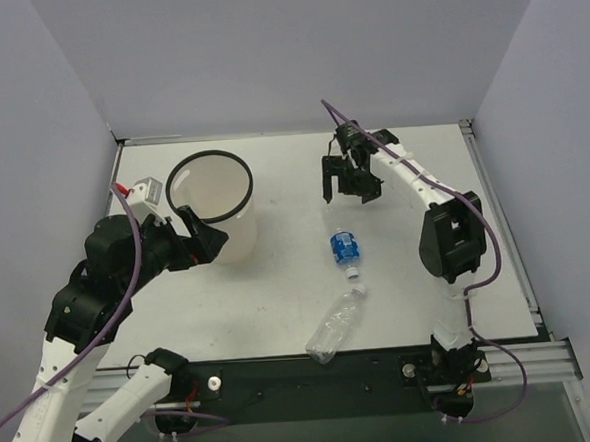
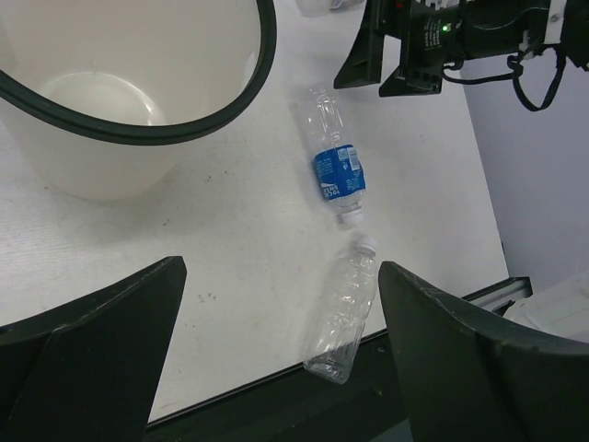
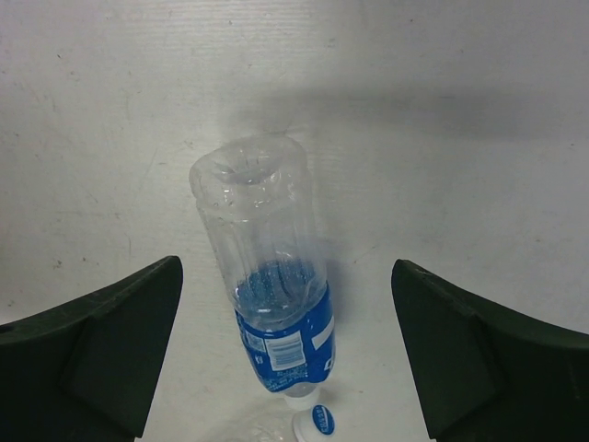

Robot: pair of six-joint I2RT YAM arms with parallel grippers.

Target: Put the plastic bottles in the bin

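Observation:
The bin (image 1: 209, 158) stands at the back left, white with a black rim; it also shows in the left wrist view (image 2: 241, 103), and no bottle shows inside it. A blue-label bottle (image 1: 345, 247) lies mid-table, cap toward me, also in the left wrist view (image 2: 337, 172) and the right wrist view (image 3: 271, 285). An unlabelled bottle (image 1: 336, 324) lies near the front edge, cap almost touching the other's cap (image 2: 345, 313). The shorter bottle is in view. My left gripper (image 1: 208, 244) is open and empty beside the bin (image 2: 281, 350). My right gripper (image 1: 345, 190) is open above the blue-label bottle's base (image 3: 285, 265).
The table's black front edge (image 2: 258, 391) runs just under the unlabelled bottle's base. A small white-and-red device (image 1: 141, 193) sits left of the bin. Grey walls enclose the table on three sides.

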